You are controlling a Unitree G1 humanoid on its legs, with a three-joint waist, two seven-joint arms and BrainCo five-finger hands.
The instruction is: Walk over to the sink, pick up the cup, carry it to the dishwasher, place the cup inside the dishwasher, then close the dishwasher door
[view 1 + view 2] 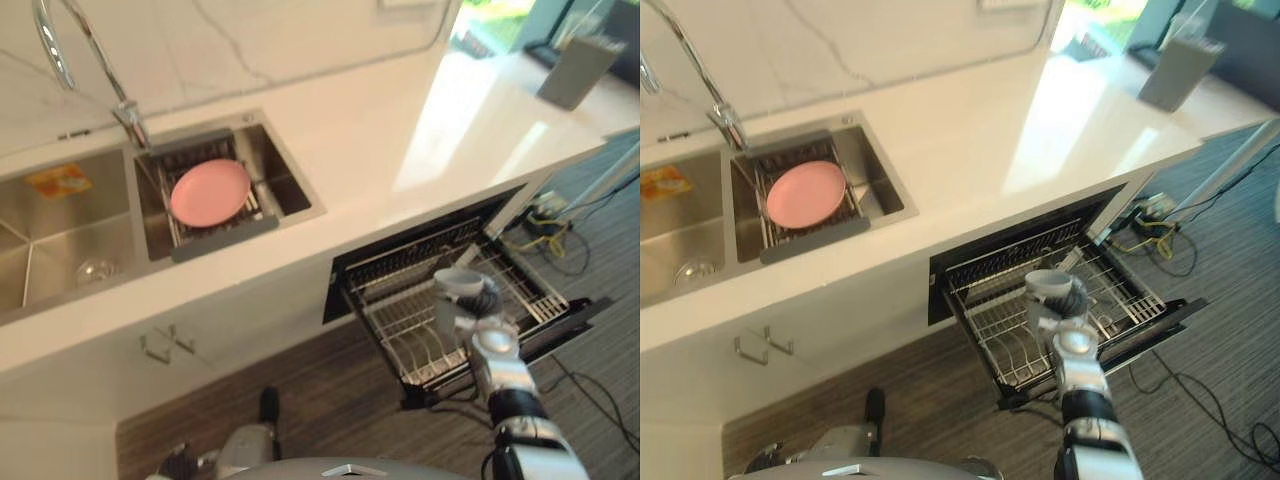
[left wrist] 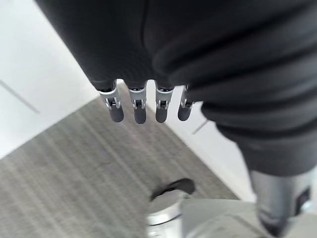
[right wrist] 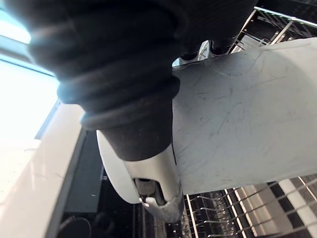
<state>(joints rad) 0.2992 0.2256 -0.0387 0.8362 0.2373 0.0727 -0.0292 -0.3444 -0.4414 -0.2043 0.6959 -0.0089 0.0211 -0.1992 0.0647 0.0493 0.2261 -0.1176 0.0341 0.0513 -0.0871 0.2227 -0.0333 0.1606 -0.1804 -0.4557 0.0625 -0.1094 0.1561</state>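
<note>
My right hand (image 1: 470,305) holds a pale grey cup (image 1: 457,282) above the wire rack (image 1: 400,320) of the pulled-out dishwasher (image 1: 1110,215). In the right wrist view the cup (image 3: 247,114) lies against my palm, with my thumb (image 3: 158,198) curled round its rim and the rack's wires (image 3: 237,208) below it. The dishwasher door (image 1: 560,325) hangs open toward the floor. My left hand (image 2: 143,106) hangs low over the grey floor with its fingers straight and nothing in it.
A steel double sink (image 1: 60,225) sits in the white counter (image 1: 380,130) at the left, with a pink plate (image 1: 210,192) on a drain rack and a faucet (image 1: 120,100) behind it. A grey block (image 1: 578,70) stands at the counter's far right. Cables (image 1: 555,225) lie on the floor beside the dishwasher.
</note>
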